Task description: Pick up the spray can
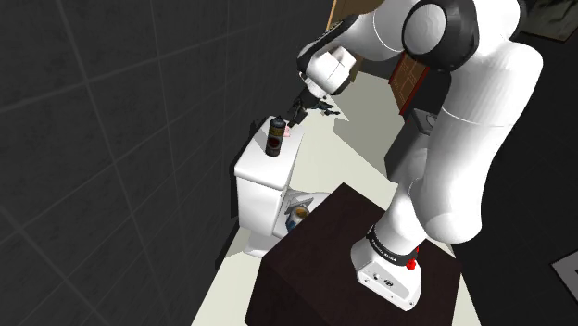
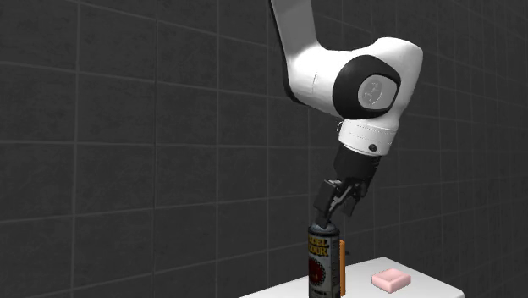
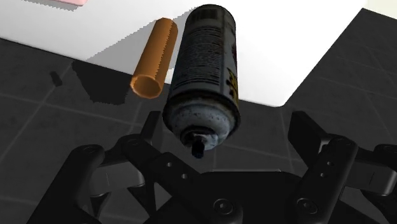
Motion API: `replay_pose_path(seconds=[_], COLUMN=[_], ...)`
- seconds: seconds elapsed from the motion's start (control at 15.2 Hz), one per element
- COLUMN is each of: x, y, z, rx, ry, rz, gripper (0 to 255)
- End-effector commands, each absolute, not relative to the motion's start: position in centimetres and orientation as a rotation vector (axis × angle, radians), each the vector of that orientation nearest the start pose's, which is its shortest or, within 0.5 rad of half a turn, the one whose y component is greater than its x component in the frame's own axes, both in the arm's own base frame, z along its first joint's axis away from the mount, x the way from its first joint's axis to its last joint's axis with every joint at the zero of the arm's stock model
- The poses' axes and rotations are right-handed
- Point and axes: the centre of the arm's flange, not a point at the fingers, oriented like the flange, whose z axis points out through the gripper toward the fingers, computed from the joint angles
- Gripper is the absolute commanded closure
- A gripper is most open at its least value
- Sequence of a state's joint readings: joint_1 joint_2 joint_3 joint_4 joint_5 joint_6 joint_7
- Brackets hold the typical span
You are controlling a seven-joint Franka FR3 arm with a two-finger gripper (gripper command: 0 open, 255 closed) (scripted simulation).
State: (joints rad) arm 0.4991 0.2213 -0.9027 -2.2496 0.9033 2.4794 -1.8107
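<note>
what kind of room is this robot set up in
Probably a bathroom: a white toilet, dark tiled walls, and a pink soap-like bar on the tank lid near the spray can.

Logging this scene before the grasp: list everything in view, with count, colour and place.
White toilet tank: one, white; its lid carries the next three.
Dark cylindrical spray can with red label: one, dark grey and red, upright under the jaws.
Orange open-ended tube: one, orange, upright close beside the can.
Pink rounded bar: one, pink, lying apart from the can.
Dark tiled wall: one, dark grey, behind the tank.
Dark brown box stand: one, brown, beside the tank.
White arm: one, white with dark joints, reaching over the tank.
Jaws: one black pair, open, just above the can.
</note>
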Motion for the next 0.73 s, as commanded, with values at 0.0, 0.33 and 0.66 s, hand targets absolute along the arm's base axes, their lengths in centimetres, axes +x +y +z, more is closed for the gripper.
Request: replay_pose_path(seconds=[0.0, 0.33, 0.66], x=[52.3, 52.6, 52.5], y=[-22.0, -22.0, -22.0], z=[29.2, 26.9, 25.0], rx=[-2.770, -2.765, -2.765], ry=[-1.149, -1.157, -1.157], rz=[-0.699, -0.702, -0.702], gripper=[0, 0, 0])
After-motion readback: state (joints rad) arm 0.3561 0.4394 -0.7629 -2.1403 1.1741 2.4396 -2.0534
